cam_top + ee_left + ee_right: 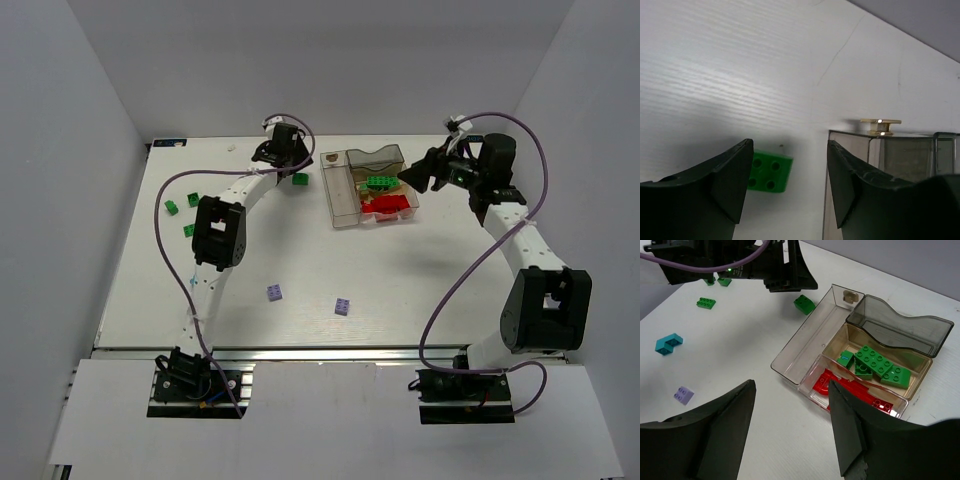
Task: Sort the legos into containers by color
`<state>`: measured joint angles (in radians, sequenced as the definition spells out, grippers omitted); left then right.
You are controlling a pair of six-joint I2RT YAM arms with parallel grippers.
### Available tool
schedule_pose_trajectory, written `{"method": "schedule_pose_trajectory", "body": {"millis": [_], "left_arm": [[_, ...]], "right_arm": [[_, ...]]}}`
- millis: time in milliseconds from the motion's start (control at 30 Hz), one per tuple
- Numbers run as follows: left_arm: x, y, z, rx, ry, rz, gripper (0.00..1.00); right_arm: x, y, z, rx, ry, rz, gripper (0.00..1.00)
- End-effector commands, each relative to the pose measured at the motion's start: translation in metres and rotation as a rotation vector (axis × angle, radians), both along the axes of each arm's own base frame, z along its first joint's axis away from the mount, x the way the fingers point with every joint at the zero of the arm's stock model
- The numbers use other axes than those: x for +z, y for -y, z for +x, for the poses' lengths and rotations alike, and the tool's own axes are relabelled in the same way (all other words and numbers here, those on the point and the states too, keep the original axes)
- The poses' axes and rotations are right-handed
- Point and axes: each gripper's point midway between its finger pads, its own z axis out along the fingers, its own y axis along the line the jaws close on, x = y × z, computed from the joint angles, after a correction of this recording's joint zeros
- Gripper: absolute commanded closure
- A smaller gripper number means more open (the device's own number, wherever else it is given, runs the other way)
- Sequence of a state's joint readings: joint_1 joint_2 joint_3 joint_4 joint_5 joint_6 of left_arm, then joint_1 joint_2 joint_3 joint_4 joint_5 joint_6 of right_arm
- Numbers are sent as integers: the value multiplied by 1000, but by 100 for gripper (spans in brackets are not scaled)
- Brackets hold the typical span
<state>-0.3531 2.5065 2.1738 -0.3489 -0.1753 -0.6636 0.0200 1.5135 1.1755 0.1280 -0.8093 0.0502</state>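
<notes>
The clear containers stand at the back centre. One short compartment holds green legos, another holds red legos, and the long narrow compartment is bare. My left gripper is open and empty, low over the table just left of the containers. A loose green lego lies between its fingers, close to the left finger. My right gripper is open and empty, hovering at the right of the containers. Two lilac legos lie at the front centre.
Three green legos lie at the left. A teal lego and a lilac one show in the right wrist view. The containers' dark lid stands open at the back. White walls enclose the table.
</notes>
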Motion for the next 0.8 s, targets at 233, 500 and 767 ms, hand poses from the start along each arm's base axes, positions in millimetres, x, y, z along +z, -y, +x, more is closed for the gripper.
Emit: {"method": "schedule_pose_trajectory", "body": {"millis": [233,500,767], "left_arm": [[5,4,16,-19,55,62,33],[-6,5,5,-94,17,106,43],[-37,0,-44,-228,-81,189,47]], "right_arm": [[22,18,-4,-27,61,32,34],[21,24,-3,-38,47,37,35],[21,31,-2,-50,44,38,35]]}}
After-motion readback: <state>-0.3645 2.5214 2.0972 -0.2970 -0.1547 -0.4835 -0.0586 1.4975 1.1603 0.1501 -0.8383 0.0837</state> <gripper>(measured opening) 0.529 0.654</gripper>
